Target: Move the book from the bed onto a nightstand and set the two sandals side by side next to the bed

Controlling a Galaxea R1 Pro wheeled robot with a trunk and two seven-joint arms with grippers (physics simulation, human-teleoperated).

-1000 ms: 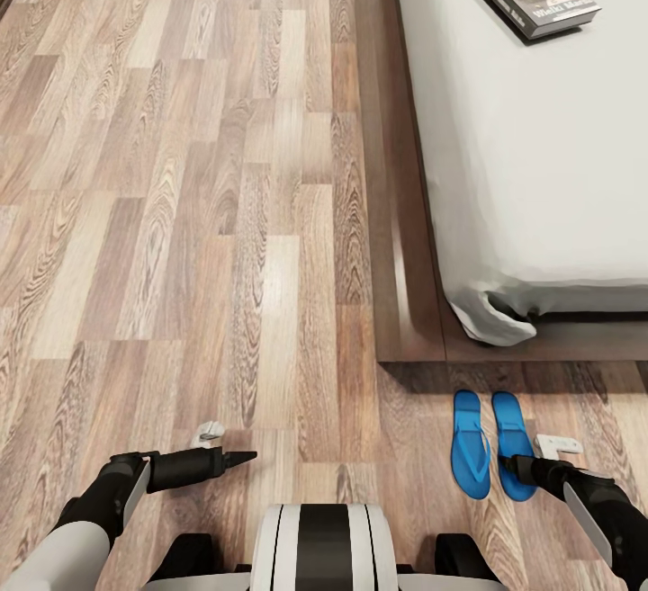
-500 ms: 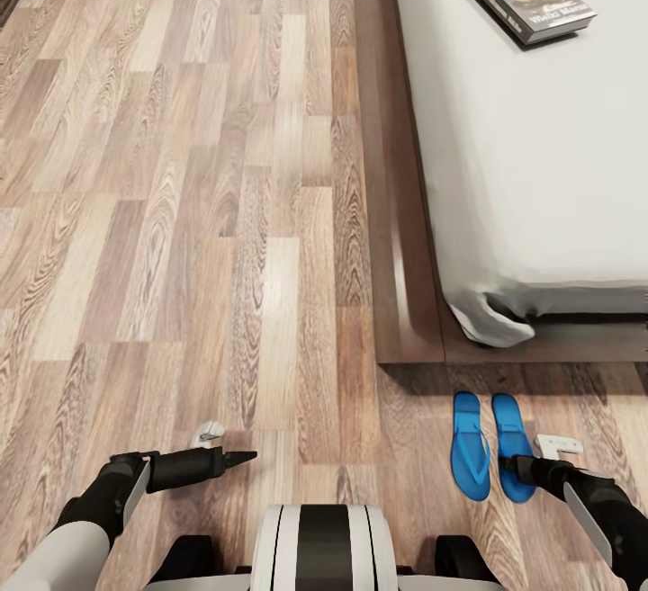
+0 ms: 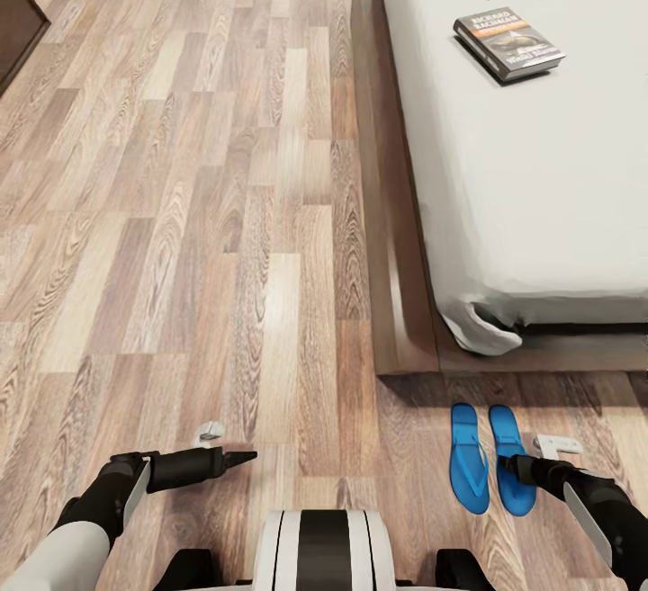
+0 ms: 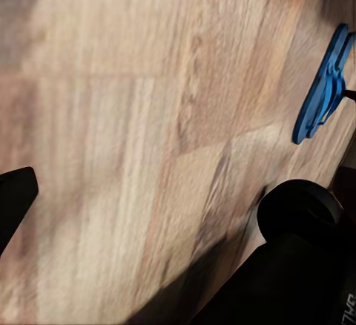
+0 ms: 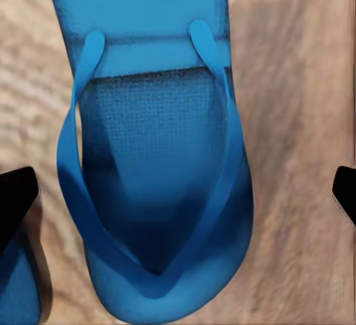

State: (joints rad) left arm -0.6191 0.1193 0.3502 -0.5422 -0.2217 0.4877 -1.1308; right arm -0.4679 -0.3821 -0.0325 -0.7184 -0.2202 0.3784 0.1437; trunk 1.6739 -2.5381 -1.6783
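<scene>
The book lies flat on the off-white mattress of the bed, far from both arms. Two blue sandals lie side by side on the floor, just off the near edge of the dark bed frame. My right gripper hangs open over the right-hand sandal, one fingertip out to each side of it and nothing held. My left gripper hovers over bare floor, open and empty, and its wrist view shows a sandal edge-on.
Wood-plank floor stretches wide to the left of the bed. A dark piece of furniture cuts into the upper left corner. My own base sits at the bottom, and part of it is visible in the left wrist view.
The whole head view has shifted: book and bed sit lower in the picture, and more of the dark furniture shows at the upper left. Arms keep their places, and the sandals sit slightly lower too.
</scene>
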